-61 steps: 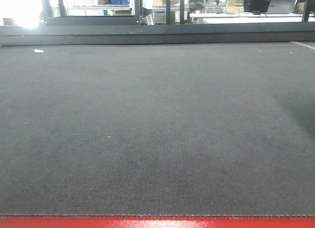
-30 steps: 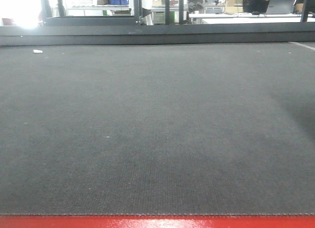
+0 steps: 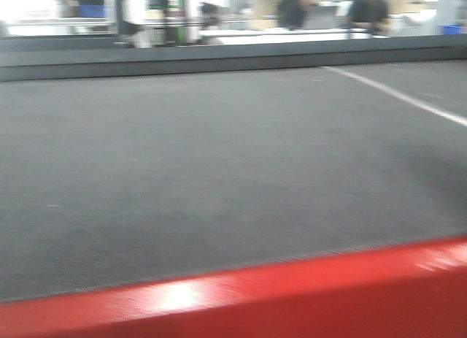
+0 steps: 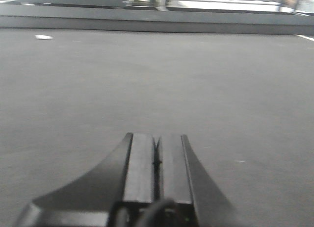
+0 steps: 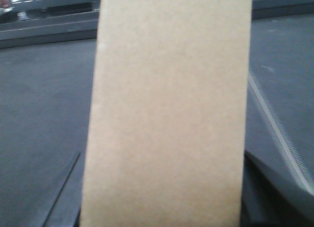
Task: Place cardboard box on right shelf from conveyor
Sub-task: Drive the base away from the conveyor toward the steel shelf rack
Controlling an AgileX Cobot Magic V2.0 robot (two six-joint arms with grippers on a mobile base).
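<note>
A: Cardboard box [image 5: 167, 104], frame centre over belt [image 5: 39, 89], gripped by right gripper [image 5: 163, 188]; left gripper [image 4: 157, 148] clenched, empty.
B: Probably light, stiff, smooth; hold opposite faces firmly, never crushing.

Box [image 5: 169, 109]: plain tan cardboard, tall, narrow, unmarked. Upright and blurred, it fills the right wrist view from 12 to 6 o'clock, with right fingers [image 5: 279, 192] flanking its lower sides at 5 and 7.

Conveyor [image 3: 219, 170]: wide dark grey woven belt, white stripe at 2 o'clock, glossy red front edge at 6.
</note>
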